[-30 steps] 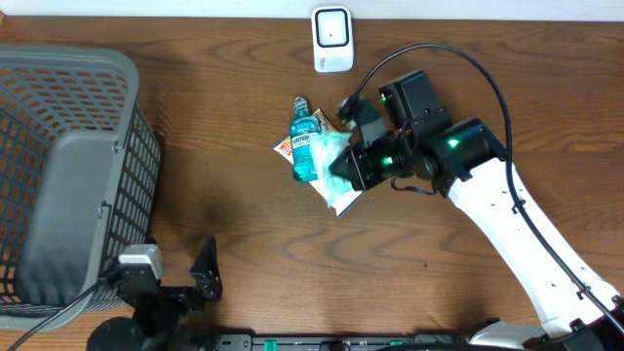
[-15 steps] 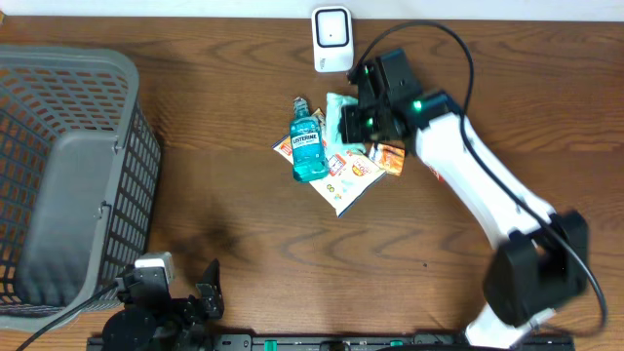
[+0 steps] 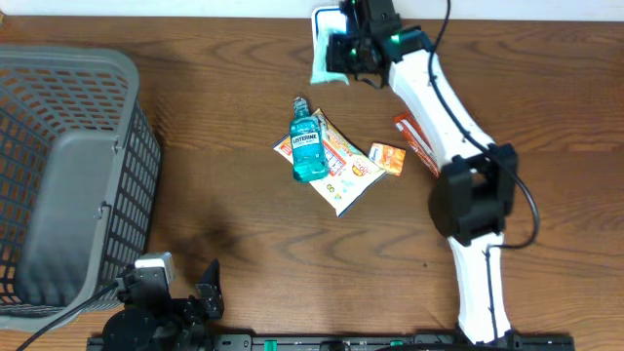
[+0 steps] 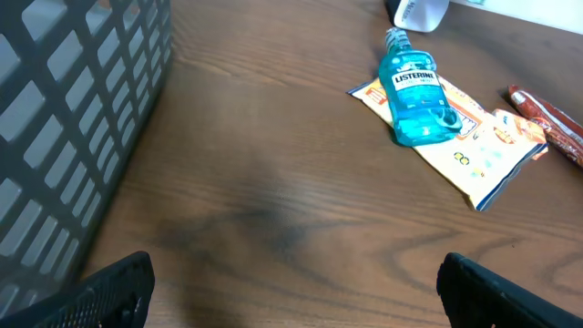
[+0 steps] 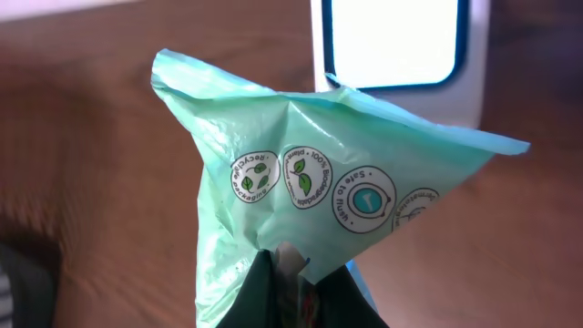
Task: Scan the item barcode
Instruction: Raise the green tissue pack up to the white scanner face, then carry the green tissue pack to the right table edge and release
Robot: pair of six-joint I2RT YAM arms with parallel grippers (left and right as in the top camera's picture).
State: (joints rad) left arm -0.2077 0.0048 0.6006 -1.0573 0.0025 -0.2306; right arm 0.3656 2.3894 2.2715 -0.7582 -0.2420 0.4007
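**Right claw: state and hold.** My right claw (image 5: pixel 287 284) is closed on the lower corner of the green pouch (image 5: pixel 310 182). The pouch stands up out of my fingertips and fans wide above them. I judge this pinch at one corner to be deliberate, because it leaves the printed face uncovered. From the wrist view I see only a row of recycling marks. I cannot find the barcode there, so I cannot tell whether it faces the reader.

**Position of the item.** The pouch hangs just ahead of my claw, between it and the scanner (image 5: pixel 392 41). The scanner window shows directly beyond the pouch's top edge. I cannot tell whether pouch and scanner touch. I judge this to be the presenting step: the item is up at the reader and no confirmation is visible.

**Left claw.** My left claw (image 4: pixel 296 287) is spread wide and holds nothing. It sits well above bare table, with the basket (image 3: pixel 68 166) close on its left side.

**Surroundings.** Behind my right claw, back toward my base, lie four items:
- a blue mouthwash bottle (image 3: pixel 306 146);
- the flat snack packet (image 3: pixel 346 175) it rests on;
- a small orange packet (image 3: pixel 388 158);
- a red stick pack (image 3: pixel 414 141).

All are well apart from the pouch.

**Obstructions.** Nothing stands between claw and scanner except the pouch itself. Its loose film may fold over the code.
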